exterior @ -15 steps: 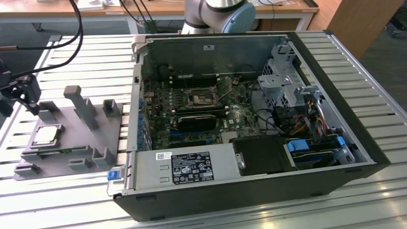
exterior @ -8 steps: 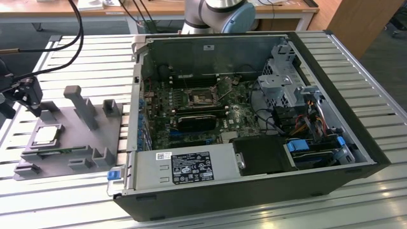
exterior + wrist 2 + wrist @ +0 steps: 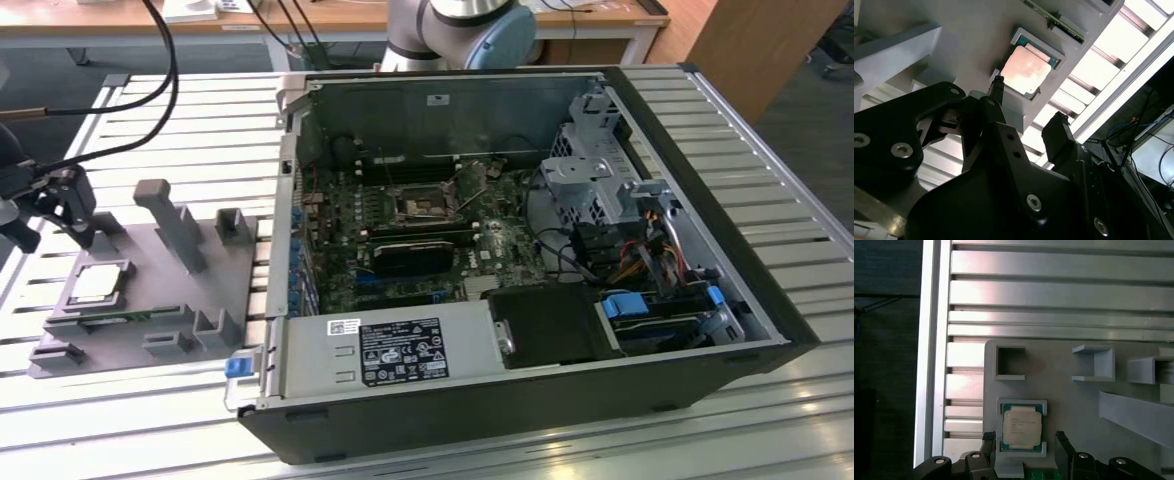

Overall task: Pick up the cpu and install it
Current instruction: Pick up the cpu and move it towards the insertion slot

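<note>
Gripper [image 3: 56, 228] hangs over the fixture tray [image 3: 147, 265], on the tray's side away from the computer case [image 3: 441, 105], fingers pointing down at the tray. Jaws spread wide, nothing held. The cpu [image 3: 100, 283] lies flat in its square pocket on the tray, silver top up, at the tray end under the gripper.

Exterior view gives the layout. The open case lies on the slatted table [image 3: 761, 140] just beside the tray, motherboard [image 3: 427, 235] exposed, arm base [image 3: 461, 30] behind the case. Fingertips look clear of the tray here, but I can't tell for sure.

First wrist view looks straight down on the tray [image 3: 1069, 400]. The gripper [image 3: 1024, 440] straddles the pocket, one fingertip [image 3: 988, 440] to each side of the cpu [image 3: 1022, 428]. An empty square pocket [image 3: 1010, 362] sits further along the tray.

Second wrist view looks obliquely past the gripper [image 3: 1029, 105] body. The dark fingers [image 3: 998, 90] frame the cpu [image 3: 1026, 70], which reflects light. A green board strip [image 3: 1054, 20] sits in the next tray slot.
</note>
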